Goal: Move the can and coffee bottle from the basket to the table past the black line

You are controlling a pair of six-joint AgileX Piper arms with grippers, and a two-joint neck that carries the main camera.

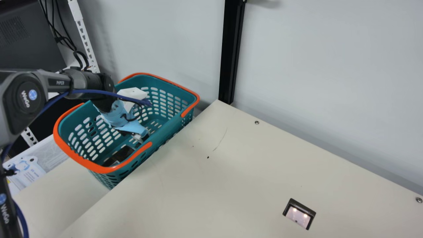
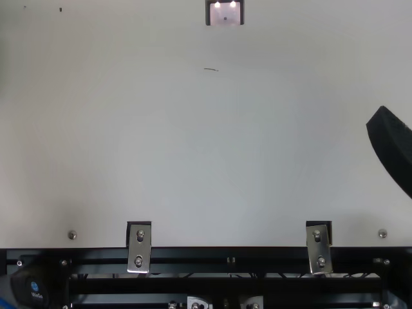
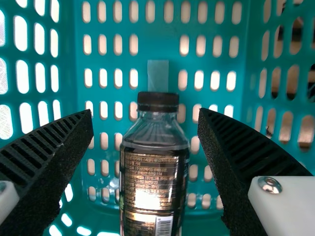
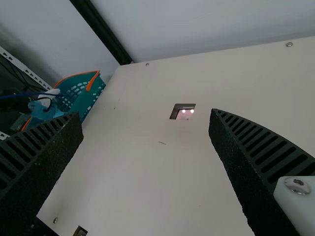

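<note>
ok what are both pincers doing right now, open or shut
Left pincer: open, in the basket by the bottle, holding nothing.
Right pincer: open, holding nothing.

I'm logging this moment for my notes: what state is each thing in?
Coffee bottle: capped, in the basket, between the left gripper's fingers.
Basket: upright, orange handles folded down.
Left gripper: open, lowered into the basket.
Right gripper: open, nothing between its fingers.
</note>
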